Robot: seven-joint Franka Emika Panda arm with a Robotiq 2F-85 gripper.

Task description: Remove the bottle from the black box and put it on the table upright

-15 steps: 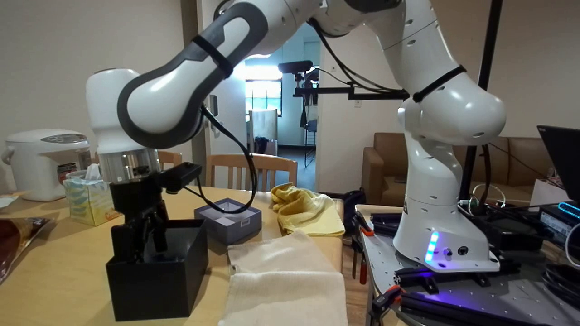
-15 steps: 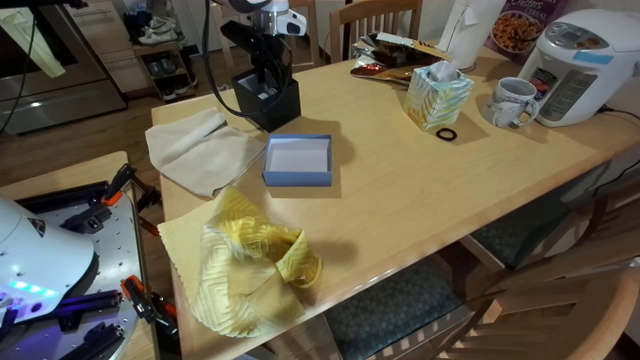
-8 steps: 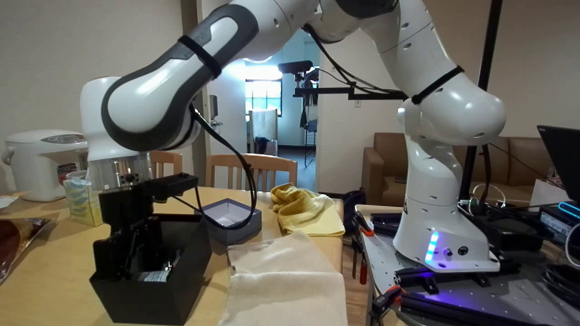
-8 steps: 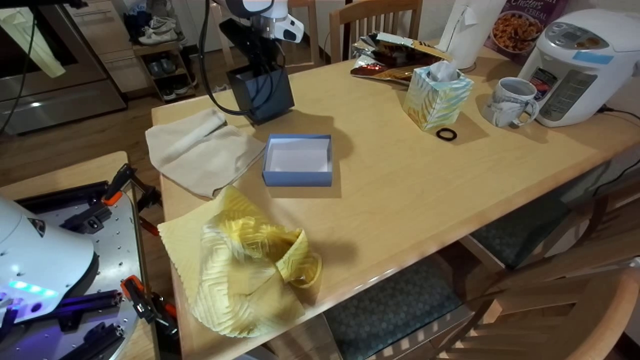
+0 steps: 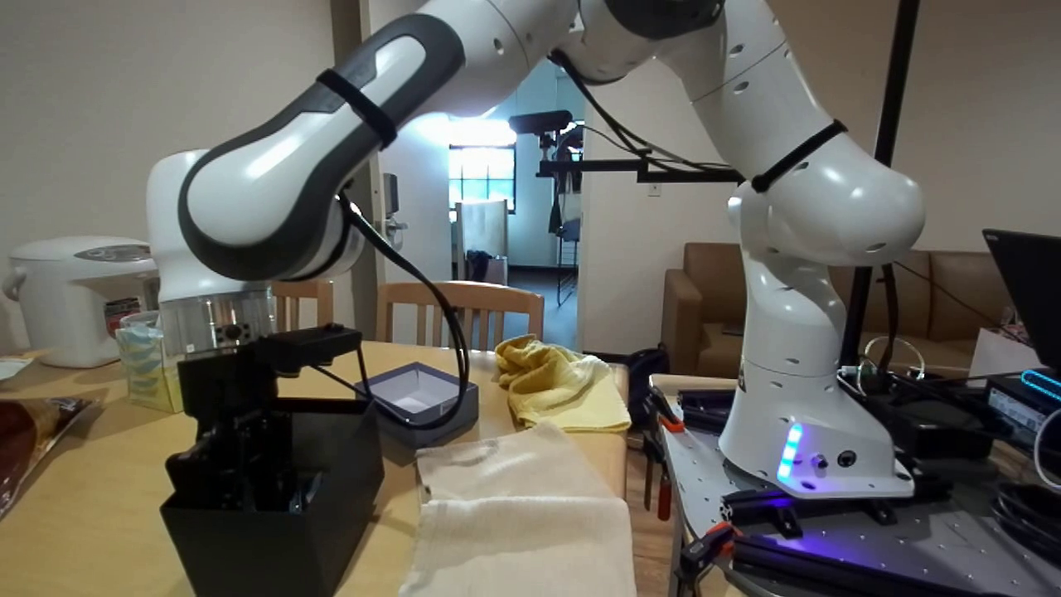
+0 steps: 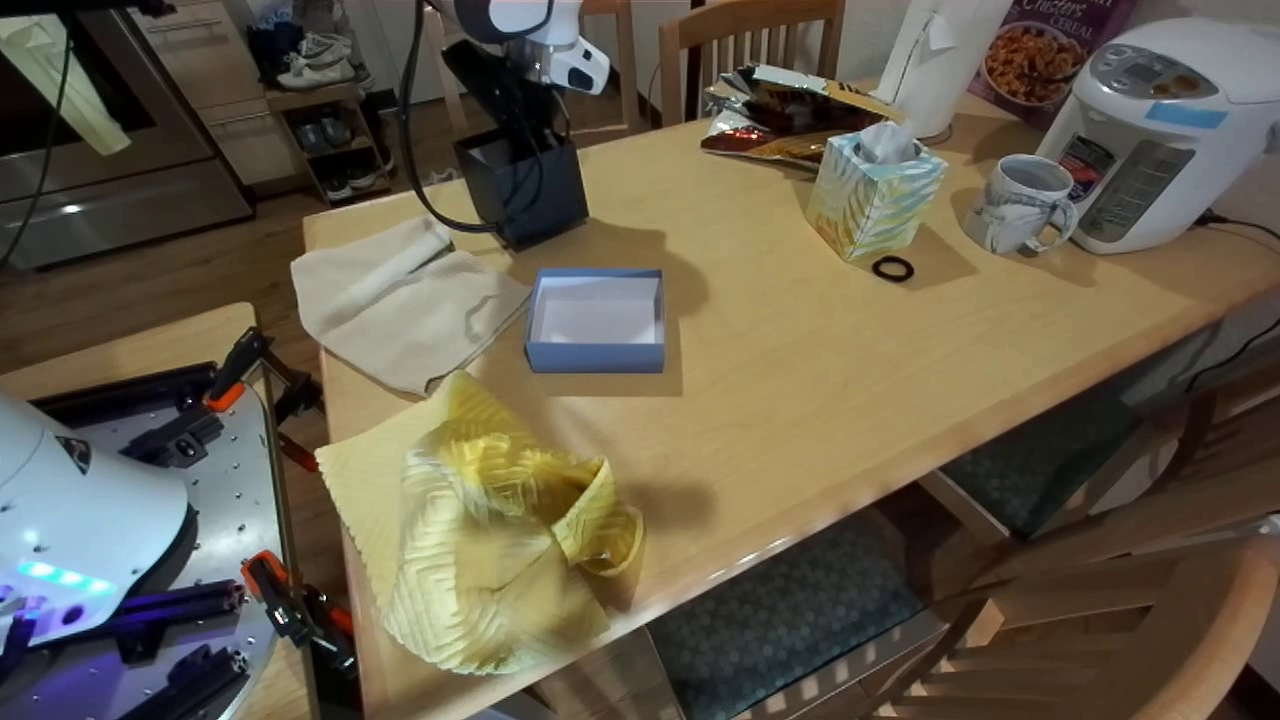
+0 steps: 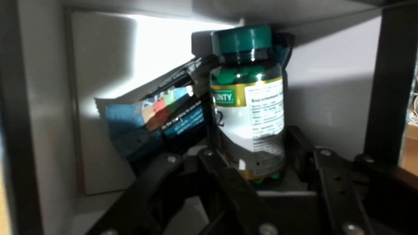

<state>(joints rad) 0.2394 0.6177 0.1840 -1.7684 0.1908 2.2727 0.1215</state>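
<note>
Beige cloth [image 6: 400,305] on the table [image 6: 850,350], couch [image 5: 704,307] farther back; tool [image 7: 255,153] parted around the bottle [image 7: 248,106] (gripping? can't tell).

Yellow cloth [image 6: 500,560], tissue box [image 6: 870,210], marbled mug [image 6: 1008,212]

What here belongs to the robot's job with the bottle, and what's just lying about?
Part of the job:
- green-capped bottle, lying in the box
- black box
- table, where the bottle should end up
- claw

Just lying about:
- blue-and-black packet, beside the bottle
- blue-grey box
- yellow cloth
- cream cloth
- tissue box
- mug
</note>
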